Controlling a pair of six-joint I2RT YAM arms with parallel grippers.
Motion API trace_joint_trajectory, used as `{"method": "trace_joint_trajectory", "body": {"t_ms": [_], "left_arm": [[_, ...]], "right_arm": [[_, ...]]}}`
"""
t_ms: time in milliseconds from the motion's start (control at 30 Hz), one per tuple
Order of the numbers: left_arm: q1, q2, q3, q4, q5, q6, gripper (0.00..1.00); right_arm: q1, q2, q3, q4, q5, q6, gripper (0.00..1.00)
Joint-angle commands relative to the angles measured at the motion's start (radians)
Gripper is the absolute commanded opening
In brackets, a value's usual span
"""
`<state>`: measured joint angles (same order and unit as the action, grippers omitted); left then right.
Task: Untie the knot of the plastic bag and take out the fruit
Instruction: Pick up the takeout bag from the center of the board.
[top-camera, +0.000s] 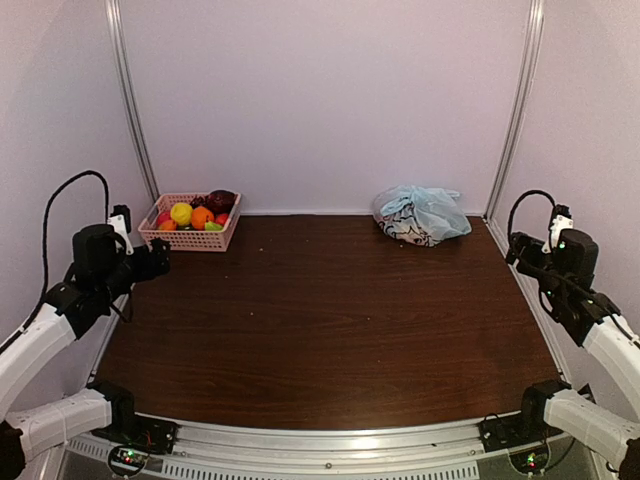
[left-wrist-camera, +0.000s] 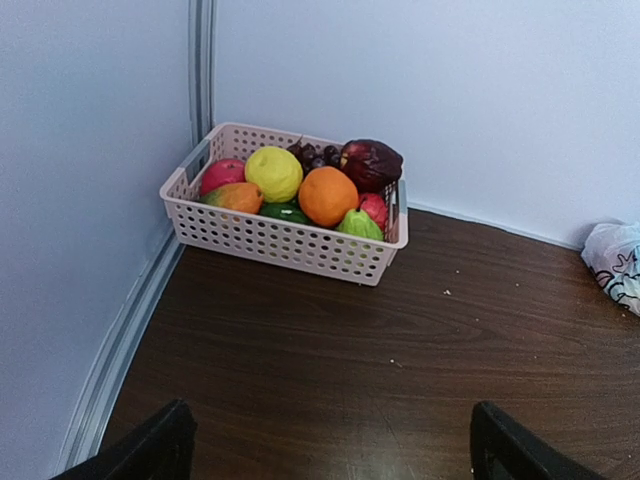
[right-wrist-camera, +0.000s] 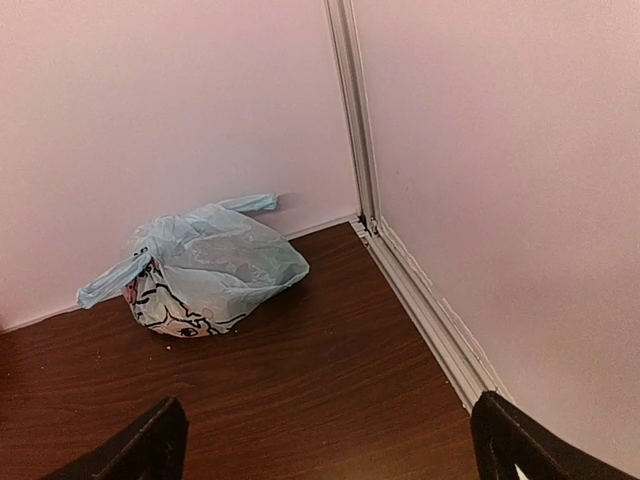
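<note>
left gripper (left-wrist-camera: 330, 425), right gripper (right-wrist-camera: 328, 425), jaws apart; crinkled translucent blue plastic bag (right-wrist-camera: 215, 262) on glossy woodgrain table (top-camera: 330, 320)

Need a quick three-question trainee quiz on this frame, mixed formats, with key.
1. True or false: the thin light blue plastic bag lies in the far right corner of the dark wooden table.
2. Where does the visible coloured toy fruit sit? A) pink lattice plastic basket B) on the bare table C) on top of the bag
3. Fill in: the left fingers and right fingers stand ___, holding nothing.
Key: 1 true; 2 A; 3 open.
</note>
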<state>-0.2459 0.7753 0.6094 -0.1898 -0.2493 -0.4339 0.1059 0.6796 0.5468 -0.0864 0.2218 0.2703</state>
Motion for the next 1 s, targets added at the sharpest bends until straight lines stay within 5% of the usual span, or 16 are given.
{"method": "trace_joint_trajectory", "body": {"t_ms": [0, 267, 567, 833, 967], "left_arm": [[0.0, -0.013, 0.014, -0.04, -0.033, -0.04, 0.97], [0.0, 0.05, 0.199, -0.215, 0.035, -0.008, 0.97], [0.002, 0.233, 0.521, -0.287, 0.274, 0.217, 0.97], [0.078, 0.257, 0.418, -0.11, 0.376, 0.249, 0.98], [0.099, 0.23, 0.389, -0.145, 0.201, 0.264, 0.97]], "right_arm": [[0.002, -0.005, 0.021, -0.001, -0.015, 0.024, 0.99], [0.002, 0.007, 0.043, 0.012, 0.003, 0.024, 0.99], [0.003, 0.193, 0.177, -0.062, -0.066, -0.013, 0.99], [0.006, 0.553, 0.395, -0.106, -0.181, -0.007, 0.99], [0.007, 0.741, 0.504, -0.09, -0.187, 0.015, 0.99]]}}
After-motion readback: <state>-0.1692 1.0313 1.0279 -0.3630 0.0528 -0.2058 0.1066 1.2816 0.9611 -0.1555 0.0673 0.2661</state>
